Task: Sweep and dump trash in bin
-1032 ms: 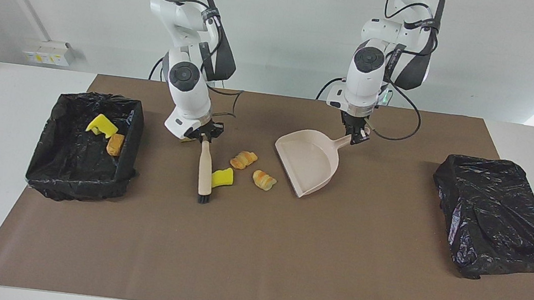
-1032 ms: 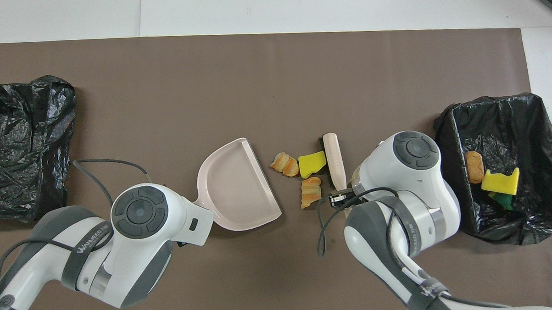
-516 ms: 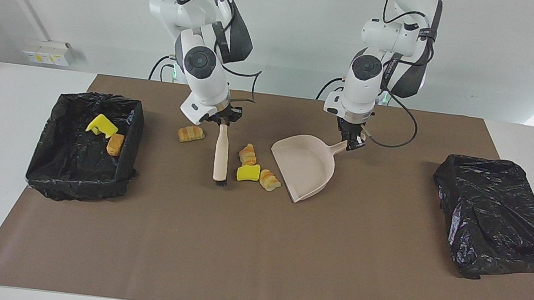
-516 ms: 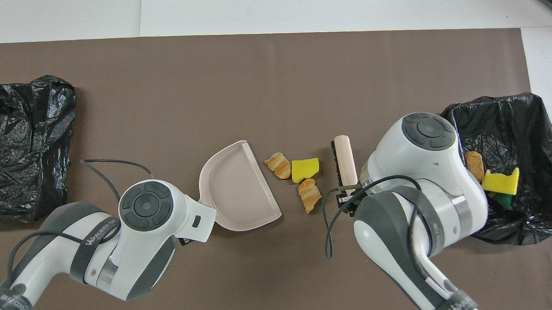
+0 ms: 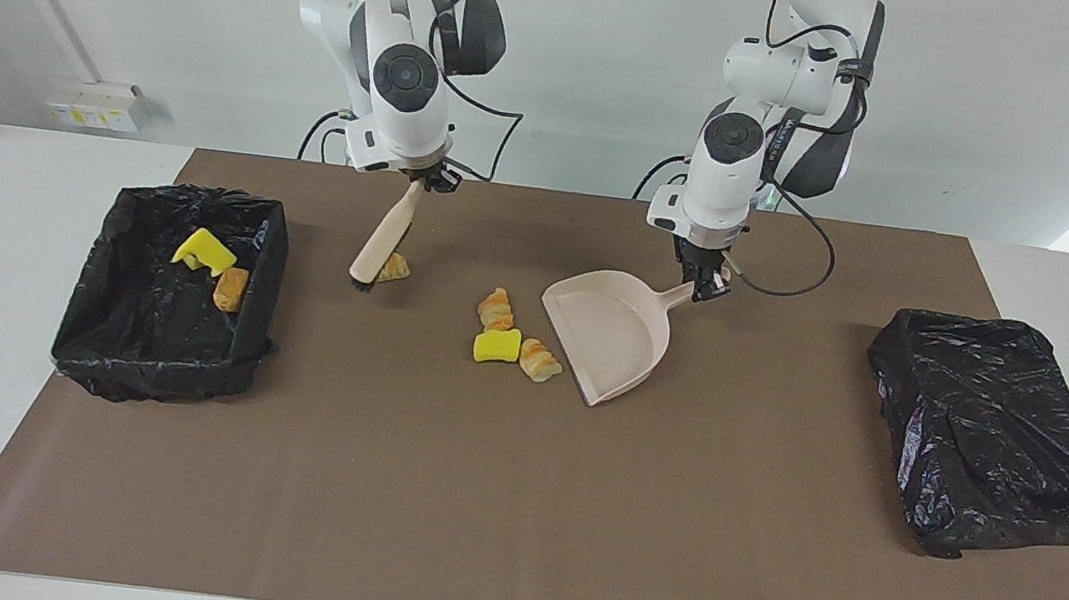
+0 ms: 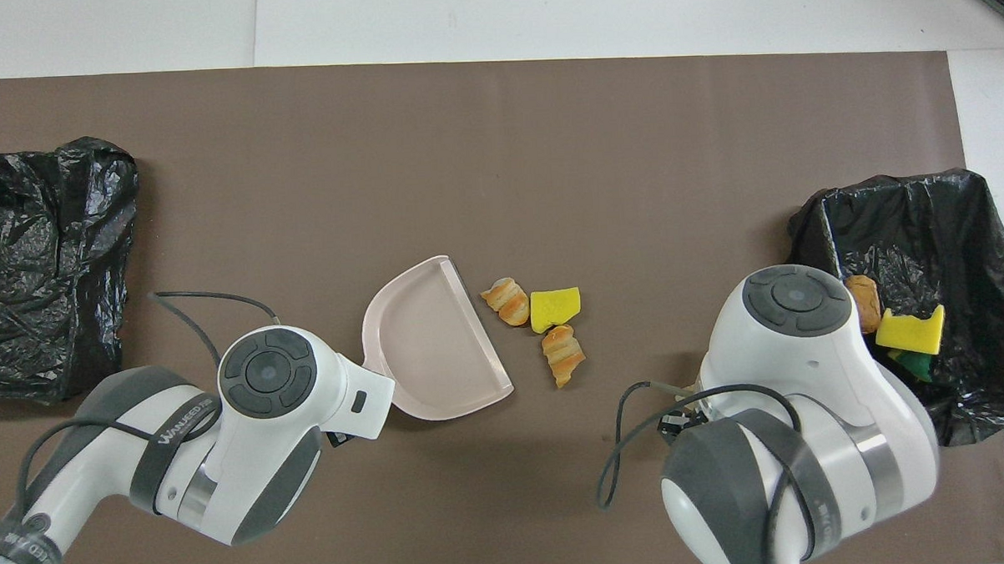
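Logging seven trash scraps (image 5: 497, 345): three inside the bin (image 5: 90, 310) at the right arm's end of the table (image 5: 510, 519), one bread piece (image 5: 392, 269) against the bristles of the brush (image 5: 383, 243), and three clustered just beside the open lip of the dustpan (image 5: 616, 335). Judging all as light, soft and prone to skidding or rolling, so advising a low push from the bristles rather than any pinch. Noting the two ridged pieces in the cluster lying with long axes roughly along the dustpan's lip. Finding the right claw (image 5: 427, 179) clamping the brush's handle end, with the brush slanting bristles-down toward the bin. Finding the left claw (image 5: 709, 285) gripping the dustpan's handle.
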Available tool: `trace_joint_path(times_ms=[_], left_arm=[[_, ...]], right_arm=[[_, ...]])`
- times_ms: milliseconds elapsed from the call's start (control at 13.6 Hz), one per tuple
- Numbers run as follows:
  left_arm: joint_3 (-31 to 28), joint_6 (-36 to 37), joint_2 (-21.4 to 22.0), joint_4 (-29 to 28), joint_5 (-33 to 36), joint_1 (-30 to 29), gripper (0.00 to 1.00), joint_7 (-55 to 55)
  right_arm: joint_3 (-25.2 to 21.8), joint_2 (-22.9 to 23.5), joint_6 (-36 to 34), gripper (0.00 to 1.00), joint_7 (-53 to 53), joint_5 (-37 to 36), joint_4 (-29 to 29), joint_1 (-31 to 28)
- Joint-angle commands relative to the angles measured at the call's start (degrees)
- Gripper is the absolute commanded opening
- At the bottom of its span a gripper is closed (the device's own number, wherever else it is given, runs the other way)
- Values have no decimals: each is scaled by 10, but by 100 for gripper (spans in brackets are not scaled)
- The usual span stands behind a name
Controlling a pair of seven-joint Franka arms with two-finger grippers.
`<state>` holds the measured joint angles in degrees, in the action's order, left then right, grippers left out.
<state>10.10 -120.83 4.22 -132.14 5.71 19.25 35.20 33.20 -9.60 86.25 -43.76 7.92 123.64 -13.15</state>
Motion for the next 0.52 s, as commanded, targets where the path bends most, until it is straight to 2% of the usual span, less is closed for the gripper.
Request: trace_joint_path(times_ms=[0,147,221,442], left_arm=[[-5,-9,0,-1,-4,8,0,-15],[-5,-10,0,-1,-4,8,0,-18],[-5,-9,-1,-1,-4,8,0,-18],[-5,-9,-1,-1,-4,8,0,-18]], right_arm=[[0,-79,3,0,-36,23,84,-13],[-1,-148,44,0,-5,71,172,-26],[-1,-155,70,0,21,85,198,-27],[0,-135,128,0,116,89,209,-44]])
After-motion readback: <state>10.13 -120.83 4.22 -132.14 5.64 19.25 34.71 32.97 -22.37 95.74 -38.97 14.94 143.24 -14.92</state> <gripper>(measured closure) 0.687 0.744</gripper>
